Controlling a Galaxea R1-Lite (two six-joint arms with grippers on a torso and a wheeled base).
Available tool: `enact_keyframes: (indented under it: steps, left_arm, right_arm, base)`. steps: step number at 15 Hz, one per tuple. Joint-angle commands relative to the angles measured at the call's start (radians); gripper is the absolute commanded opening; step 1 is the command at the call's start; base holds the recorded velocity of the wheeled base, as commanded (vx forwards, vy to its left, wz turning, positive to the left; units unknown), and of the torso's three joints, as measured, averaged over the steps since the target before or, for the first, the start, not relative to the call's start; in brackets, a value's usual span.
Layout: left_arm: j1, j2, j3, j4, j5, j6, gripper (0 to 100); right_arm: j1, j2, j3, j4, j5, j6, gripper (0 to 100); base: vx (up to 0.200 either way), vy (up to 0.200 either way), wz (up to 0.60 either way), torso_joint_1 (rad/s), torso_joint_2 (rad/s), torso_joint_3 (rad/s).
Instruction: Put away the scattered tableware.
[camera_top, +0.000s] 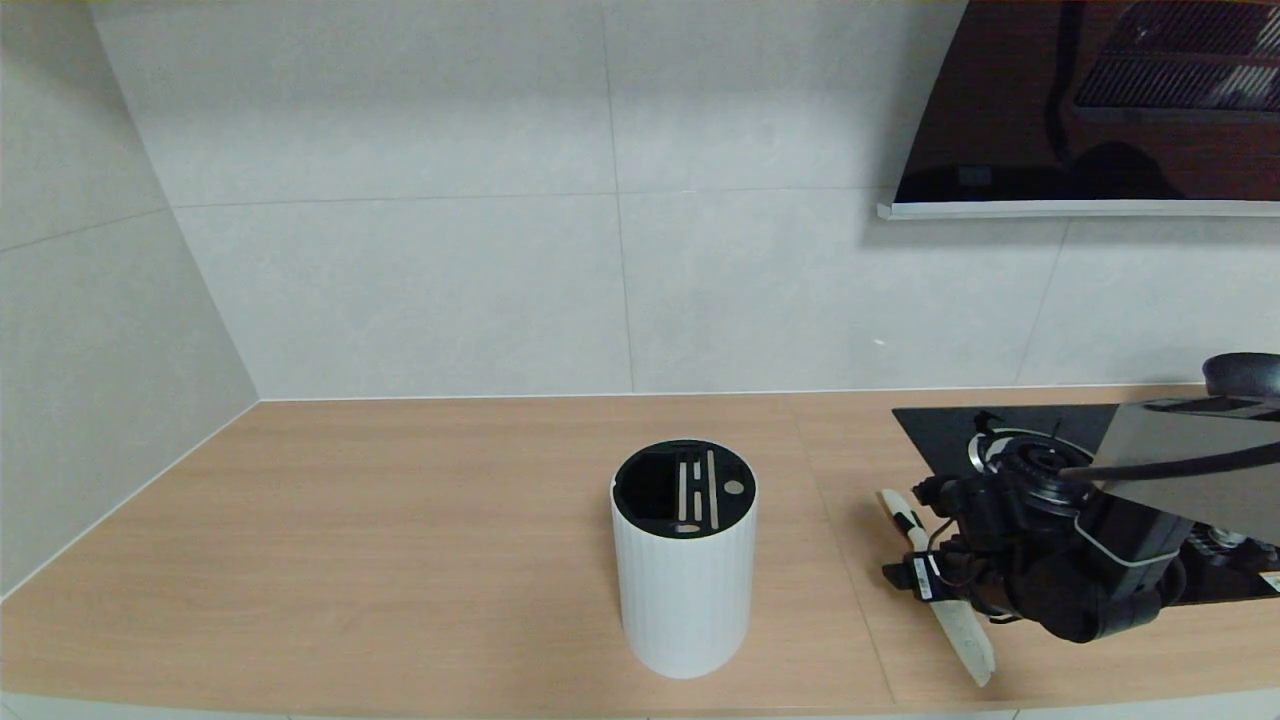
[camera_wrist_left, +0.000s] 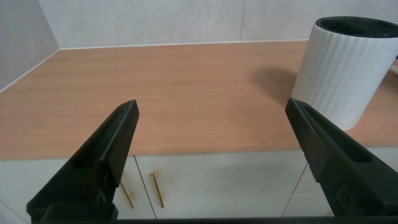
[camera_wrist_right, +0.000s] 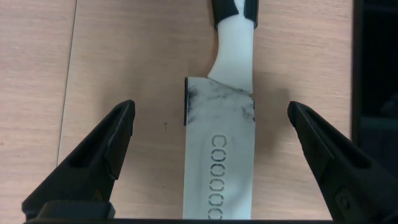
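A white ribbed knife holder with a black slotted top stands upright near the counter's front edge. To its right a white knife with a black-banded handle lies flat on the wood, tip toward the front. My right gripper hovers just over it, open. In the right wrist view the blade lies between the two spread fingers, untouched. My left gripper is open and empty, low in front of the counter edge, with the holder off to one side.
A black hob with a burner sits at the right, close behind the knife. A dark range hood hangs above it. Tiled walls close the back and left. Cabinet doors with gold handles lie below the counter.
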Motion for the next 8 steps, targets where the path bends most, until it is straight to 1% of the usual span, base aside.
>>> enact_keyframes:
  steps: [1,2,8]
  left_arm:
    - [0.000,0.000,0.000,0.000,0.000,0.000,100]
    - [0.000,0.000,0.000,0.000,0.000,0.000,100]
    - [0.000,0.000,0.000,0.000,0.000,0.000,100]
  right_arm:
    - [0.000,0.003,-0.004,0.000,0.000,0.000,100]
    - [0.001,0.004,-0.004,0.000,0.000,0.000,0]
    - [0.000,0.013,-0.007,0.000,0.000,-0.001,0]
  base:
    - [0.000,0.000,0.00,0.000,0.00,0.000]
    - [0.000,0.000,0.00,0.000,0.00,0.000]
    - [0.000,0.000,0.00,0.000,0.00,0.000]
